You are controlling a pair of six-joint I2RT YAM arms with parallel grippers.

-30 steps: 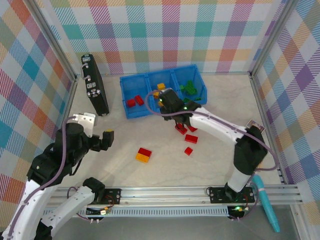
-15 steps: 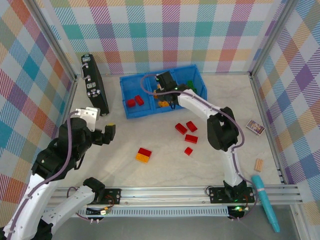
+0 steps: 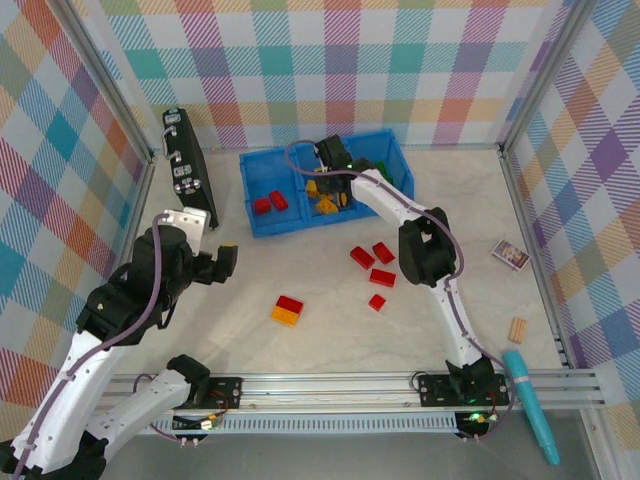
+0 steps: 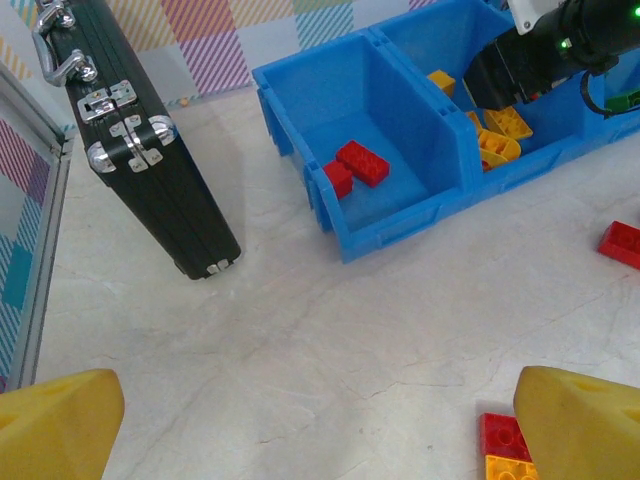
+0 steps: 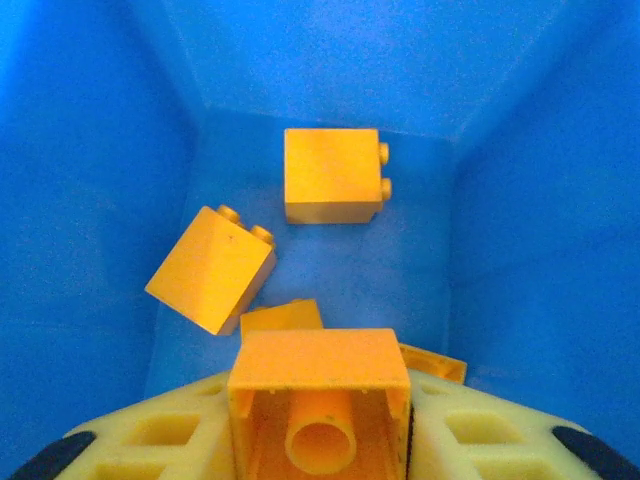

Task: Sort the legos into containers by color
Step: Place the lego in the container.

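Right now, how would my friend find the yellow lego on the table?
From the blue containers at the back, come toward the table's near edge. There the orange-yellow lego touches a red lego, on its near side. Every other loose lego is red.

Bright, even light from above; shadows soft and faint. Case (image 4: 140, 150) casts a pale shadow rightward on table (image 4: 300, 340). Left fingers (image 4: 55, 425) blurred at frame bottom. Right wrist view: bin (image 5: 90, 150) heavily saturated blue, nearest brick (image 5: 320, 400) slightly soft.
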